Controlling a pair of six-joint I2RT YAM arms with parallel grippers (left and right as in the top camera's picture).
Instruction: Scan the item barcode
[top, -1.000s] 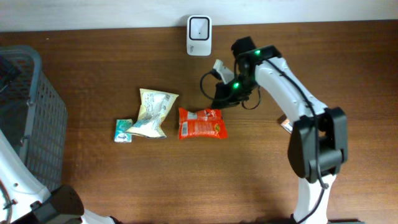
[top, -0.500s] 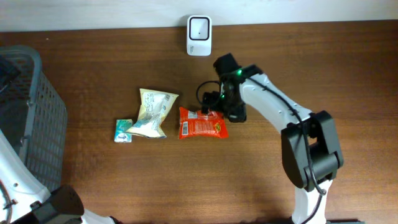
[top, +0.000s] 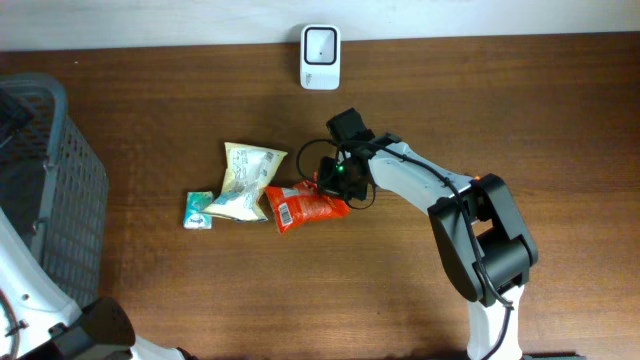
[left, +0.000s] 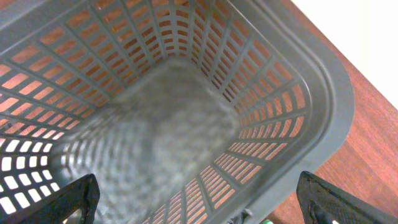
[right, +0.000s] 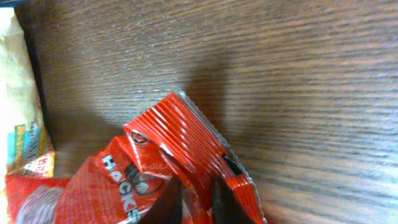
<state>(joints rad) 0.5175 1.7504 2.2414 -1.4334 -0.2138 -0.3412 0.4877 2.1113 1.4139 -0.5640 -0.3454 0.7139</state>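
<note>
The item, a red snack packet (top: 303, 206), lies tilted on the wooden table; its crinkled end shows in the lower left of the right wrist view (right: 180, 140). My right gripper (top: 326, 183) is shut on the packet's right end, and both dark fingers pinch a fold of the foil (right: 194, 193). The white barcode scanner (top: 320, 44) stands at the table's back edge, well apart from the packet. My left gripper (left: 202, 202) is open above the grey basket (left: 323, 87), with nothing between its fingers.
A pale yellow packet (top: 248, 180) lies touching the red one's left end, and shows at the left edge of the right wrist view (right: 22, 93). A small teal packet (top: 198, 210) sits beside it. The grey basket (top: 55, 190) stands at the far left.
My right arm has swung from near the scanner down and left to the red packet and shut on its right end. The packet has shifted left and tilted. The left arm is unchanged.
</note>
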